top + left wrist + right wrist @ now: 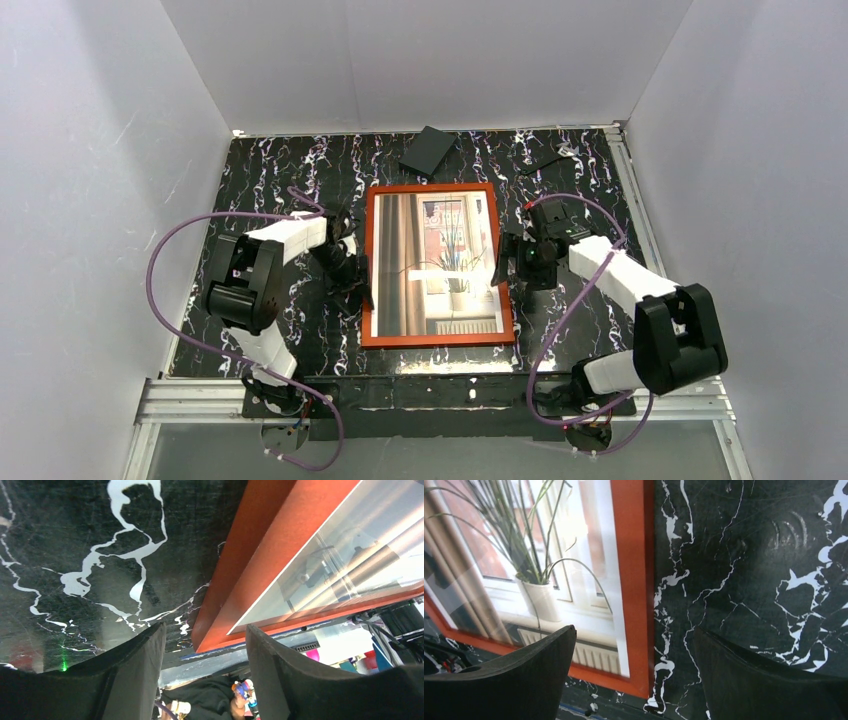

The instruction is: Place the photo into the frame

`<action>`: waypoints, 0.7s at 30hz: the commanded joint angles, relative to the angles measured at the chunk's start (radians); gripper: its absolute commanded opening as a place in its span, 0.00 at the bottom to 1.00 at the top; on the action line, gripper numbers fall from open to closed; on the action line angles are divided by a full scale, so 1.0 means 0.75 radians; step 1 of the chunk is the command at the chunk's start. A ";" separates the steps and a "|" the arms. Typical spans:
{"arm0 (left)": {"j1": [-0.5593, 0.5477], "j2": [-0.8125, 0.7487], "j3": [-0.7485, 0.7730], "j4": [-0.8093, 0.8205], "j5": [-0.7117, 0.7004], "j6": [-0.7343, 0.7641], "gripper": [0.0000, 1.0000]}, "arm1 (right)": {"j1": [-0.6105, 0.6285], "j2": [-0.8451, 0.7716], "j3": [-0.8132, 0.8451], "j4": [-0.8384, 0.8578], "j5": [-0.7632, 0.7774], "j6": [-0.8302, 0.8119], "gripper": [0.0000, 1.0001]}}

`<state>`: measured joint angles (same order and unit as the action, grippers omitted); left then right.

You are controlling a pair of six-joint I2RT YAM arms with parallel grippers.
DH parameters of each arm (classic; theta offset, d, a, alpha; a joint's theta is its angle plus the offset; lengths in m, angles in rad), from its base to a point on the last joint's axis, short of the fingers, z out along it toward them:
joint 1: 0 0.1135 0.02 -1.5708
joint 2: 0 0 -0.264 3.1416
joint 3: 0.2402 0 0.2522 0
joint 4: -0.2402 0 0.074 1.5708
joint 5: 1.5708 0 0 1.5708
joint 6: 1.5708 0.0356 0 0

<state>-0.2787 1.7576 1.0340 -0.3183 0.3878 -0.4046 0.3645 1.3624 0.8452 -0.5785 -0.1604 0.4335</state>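
Observation:
The frame [437, 340], with a thin orange-red border, lies flat in the middle of the black marbled table. The photo [435, 260] of a window, curtains and a potted plant shows inside it, face up. My left gripper [350, 272] hovers just off the frame's left edge. In the left wrist view that gripper [205, 645] is open with nothing between its fingers, and the frame's corner [260, 555] lies beyond them. My right gripper [510, 262] stands by the frame's right edge. It [634, 645] is wide open above the frame's border [634, 555], beside the photo [539, 555].
A flat black rectangular object [428, 150] lies at the back of the table, and a smaller dark item [548, 160] lies to its right. White walls close in the sides and back. An aluminium rail [440, 400] runs along the near edge.

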 commanded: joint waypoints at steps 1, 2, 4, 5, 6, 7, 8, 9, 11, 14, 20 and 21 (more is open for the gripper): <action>-0.006 -0.003 -0.025 -0.157 -0.060 0.003 0.60 | -0.007 0.047 -0.018 0.119 -0.006 -0.018 0.95; -0.005 -0.007 -0.030 -0.151 -0.065 0.002 0.62 | -0.007 0.053 -0.026 0.138 -0.016 -0.015 0.94; -0.006 -0.019 -0.043 -0.128 -0.070 0.000 0.63 | -0.007 0.065 -0.037 0.163 -0.029 -0.012 0.93; -0.006 -0.024 -0.047 -0.116 -0.068 -0.004 0.63 | -0.007 0.074 -0.041 0.178 -0.038 -0.010 0.91; -0.005 -0.028 -0.050 -0.100 -0.060 -0.005 0.64 | -0.008 0.084 -0.045 0.186 -0.047 -0.010 0.90; -0.005 -0.032 -0.054 -0.084 -0.049 -0.006 0.63 | -0.007 0.097 -0.048 0.194 -0.062 -0.011 0.88; -0.005 -0.032 -0.056 -0.067 -0.037 -0.009 0.63 | -0.007 0.107 -0.053 0.204 -0.077 -0.010 0.85; -0.005 -0.031 -0.056 -0.056 -0.025 -0.012 0.63 | -0.007 0.119 -0.059 0.213 -0.084 -0.006 0.82; -0.005 -0.029 -0.058 -0.033 -0.004 -0.011 0.63 | -0.007 0.132 -0.074 0.227 -0.116 0.001 0.77; -0.006 -0.056 -0.079 0.015 0.018 -0.007 0.63 | -0.007 0.122 -0.120 0.263 -0.162 0.017 0.68; -0.005 -0.227 -0.119 0.042 -0.066 -0.001 0.66 | -0.008 0.028 -0.170 0.223 -0.105 0.021 0.73; -0.006 -0.271 -0.122 0.038 -0.098 -0.002 0.66 | -0.007 -0.003 -0.163 0.201 -0.081 0.018 0.74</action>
<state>-0.2790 1.6791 0.9707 -0.2047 0.3721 -0.4118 0.3611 1.4338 0.7338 -0.4026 -0.2619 0.4511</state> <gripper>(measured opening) 0.652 0.715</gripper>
